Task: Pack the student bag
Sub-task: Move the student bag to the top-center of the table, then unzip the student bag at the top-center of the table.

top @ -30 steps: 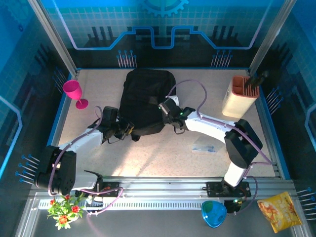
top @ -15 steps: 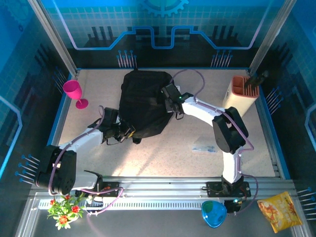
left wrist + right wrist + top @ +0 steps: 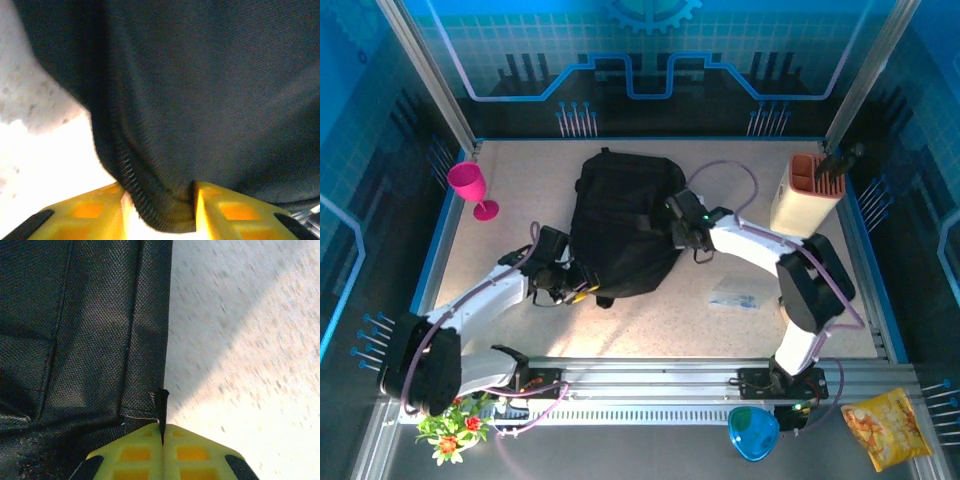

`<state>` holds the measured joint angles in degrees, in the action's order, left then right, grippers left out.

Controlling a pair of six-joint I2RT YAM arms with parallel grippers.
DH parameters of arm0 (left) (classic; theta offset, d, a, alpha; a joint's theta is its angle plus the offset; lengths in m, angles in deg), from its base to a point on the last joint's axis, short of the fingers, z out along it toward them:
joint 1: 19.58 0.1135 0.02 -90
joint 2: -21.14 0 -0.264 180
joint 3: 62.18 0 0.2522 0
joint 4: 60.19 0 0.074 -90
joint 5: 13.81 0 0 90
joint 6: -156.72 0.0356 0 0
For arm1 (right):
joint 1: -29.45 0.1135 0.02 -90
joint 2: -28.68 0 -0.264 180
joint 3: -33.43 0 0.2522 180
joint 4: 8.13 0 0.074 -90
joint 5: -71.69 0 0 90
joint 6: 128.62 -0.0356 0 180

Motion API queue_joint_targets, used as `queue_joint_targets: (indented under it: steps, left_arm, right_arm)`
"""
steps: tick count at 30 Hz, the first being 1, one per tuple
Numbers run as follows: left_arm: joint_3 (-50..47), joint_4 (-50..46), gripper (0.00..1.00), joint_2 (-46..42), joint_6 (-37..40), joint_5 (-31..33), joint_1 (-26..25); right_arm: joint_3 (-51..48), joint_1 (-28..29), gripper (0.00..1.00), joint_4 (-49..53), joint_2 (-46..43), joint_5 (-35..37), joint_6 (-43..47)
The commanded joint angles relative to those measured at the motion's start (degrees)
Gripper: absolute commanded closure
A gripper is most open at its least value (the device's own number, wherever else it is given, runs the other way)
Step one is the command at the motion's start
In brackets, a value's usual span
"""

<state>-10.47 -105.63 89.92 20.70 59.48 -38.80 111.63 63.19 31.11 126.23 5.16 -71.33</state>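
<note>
While the student bag [image 3: 625, 225], mid-view from above, has slid toward 3 o'clock, the left gripper [image 3: 160, 217] up close has just let go of the zipper edge [image 3: 132, 190]. The right gripper [image 3: 162, 440], in its own view, stays pinched on the bag's side, so the tugging may be over.

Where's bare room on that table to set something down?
Free: near strip between bag and rail, left of the packet; far-left patch between goblet and bag. Crowded: bag's sides, at left tool and right tool.

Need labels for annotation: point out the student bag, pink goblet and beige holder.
student bag [image 3: 620, 228], top view, black fabric centre
pink goblet [image 3: 466, 179], top view, bowl
beige holder [image 3: 793, 211], top view, side wall
</note>
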Motion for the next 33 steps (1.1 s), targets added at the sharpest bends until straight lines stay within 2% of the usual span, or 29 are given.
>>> queue_joint_targets:
  steps: [1,6,9,12,18,24,33]
  left_arm:
    - [4.5,-11.0,0.56,-3.5,3.6,5.5,-1.1]
    - [15.6,-13.3,0.47,-0.1,8.8,11.1,-3.7]
    - [23.4,-12.9,0.44,5.4,12.0,14.5,-6.3]
    - [31.6,-11.9,0.42,12.4,14.9,16.5,-9.2]
    - [47.0,-9.2,0.45,28.0,19.2,17.6,-13.1]
    - [61.0,-12.0,0.51,42.1,20.5,18.1,-14.3]
    - [72.1,-16.4,0.60,53.4,21.9,18.1,-14.4]
  right_arm:
    - [-6.0,-1.8,0.90,-0.7,-5.6,-2.0,-2.8]
    - [-7.6,-3.4,0.48,-4.1,-11.9,-8.6,-2.1]
    - [-6.9,-5.6,0.34,-5.5,-14.2,-12.6,-2.8]
    - [-7.1,-8.0,0.27,-7.2,-15.5,-16.5,-3.3]
    - [-8.4,-11.2,0.23,-8.6,-15.9,-21.6,-4.6]
    - [-10.9,-12.7,0.23,-9.0,-17.0,-24.1,-5.7]
    - [-12.5,-12.7,0.23,-10.5,-15.8,-27.3,-7.2]
